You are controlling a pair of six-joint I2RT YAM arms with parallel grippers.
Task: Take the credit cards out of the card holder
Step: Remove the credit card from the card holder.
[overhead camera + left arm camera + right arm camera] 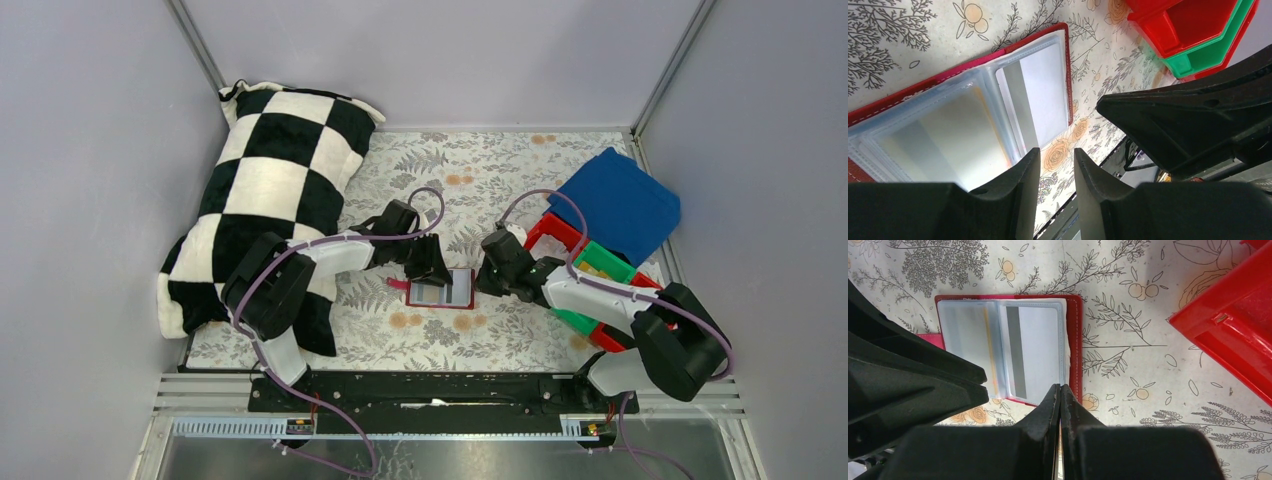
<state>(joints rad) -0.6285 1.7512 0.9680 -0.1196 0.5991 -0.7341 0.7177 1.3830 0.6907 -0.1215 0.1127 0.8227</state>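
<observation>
Spread open and flat on the floral surface (470, 165), about mid-view from above: the card holder (445, 290), with its pink snap tab (396, 284) sticking out at 9 o'clock. Inside, clear sleeves (948, 130) with the credit cards (1035, 350) tucked in: a pale one with a dark stripe on the 3 o'clock page, another with an orange-tan edge on the 9 o'clock page.

At the holder's 10 o'clock in the top view, the left hand (1057, 167), parted by a narrow gap, holding nothing, only floral print showing between the fingers. One fingertip (1023, 175) over the edge of a sleeve; contact impossible to judge.

At the holder's 3 o'clock, the right hand (1060, 400), pressed fully together, gripping nothing, tips at the red border; touching or not, unclear.

Around the surface: checkered pillow (270, 180) at 10 o'clock, blue folded cloth (620, 205) at 2 o'clock, red and green bins (590, 262) at 3 o'clock, partly under the right arm (600, 290).
</observation>
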